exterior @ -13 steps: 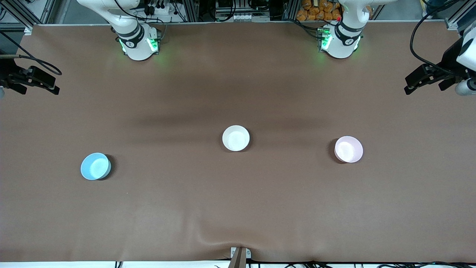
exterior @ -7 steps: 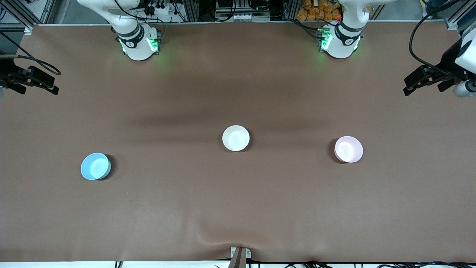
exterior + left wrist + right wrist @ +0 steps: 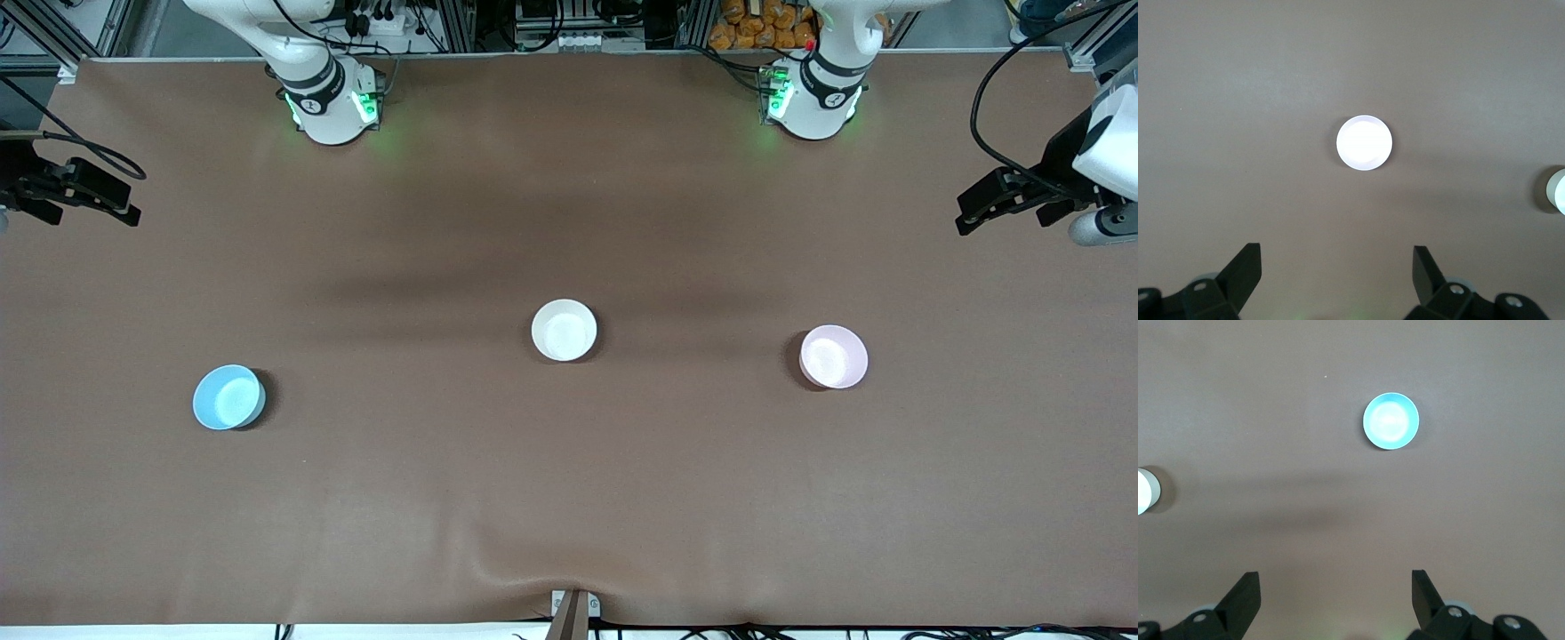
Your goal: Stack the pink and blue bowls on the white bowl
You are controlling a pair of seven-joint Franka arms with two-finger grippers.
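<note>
**Three bowls apart, both grippers high and spread**

The brown table [image 3: 569,498] carries only the bowls; the white bowl [image 3: 564,330] sits mid-table; the pink bowl [image 3: 833,356] lies toward the left arm's end, the blue bowl [image 3: 228,397] toward the right arm's end, both slightly nearer the camera; nothing stands between them. Left gripper [image 3: 1337,273] and right gripper [image 3: 1335,592] hang over the table's ends, fingers wide apart, holding nothing.

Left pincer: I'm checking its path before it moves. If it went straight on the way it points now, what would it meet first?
Judging by the left wrist view, the open left pincer points down at bare table. The pink bowl lies ahead of that line, not in it, though depth is uncertain.
</note>
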